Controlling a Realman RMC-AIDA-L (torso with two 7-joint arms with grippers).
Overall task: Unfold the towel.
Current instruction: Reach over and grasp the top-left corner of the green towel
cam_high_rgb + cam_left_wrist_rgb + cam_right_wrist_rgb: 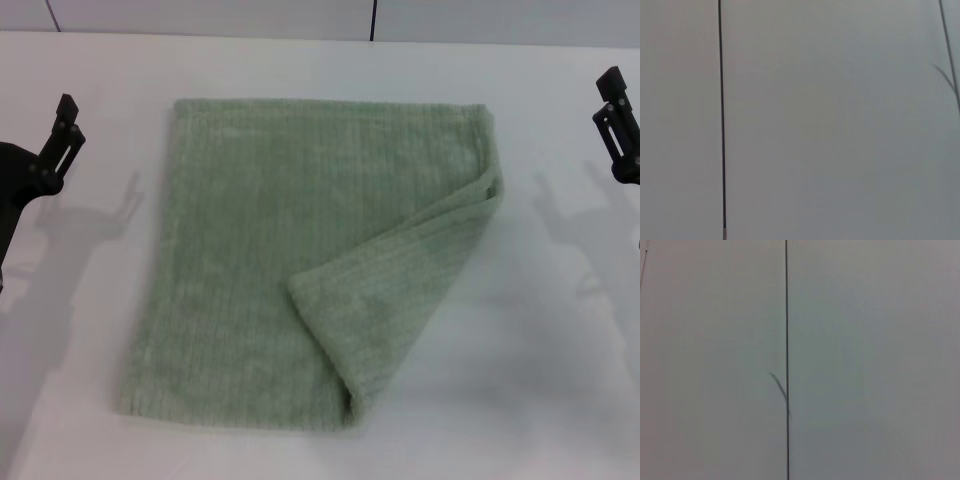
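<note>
**Still to do: lifting the folded corner back out**

Plainly, the towel (250, 260) lay flat on the white desk (560, 380) in the middle of the frame, with its lower-right corner folded over on top of itself, the flap (400, 290) running diagonally from the right edge down toward the lower middle. We judged the step in hand to be reaching for that flap. To do it well, we thought it best to take only the upper layer near its free tip, at the centre of the frame, and draw it out toward the lower right, keeping it low so the layer beneath did not drag.

The left pincer (62, 135) stood at the left edge of the frame and the right pincer (612, 115) at the upper right edge, both well apart from the towel. We could not tell whether either was wide or narrow; both held nothing.
</note>
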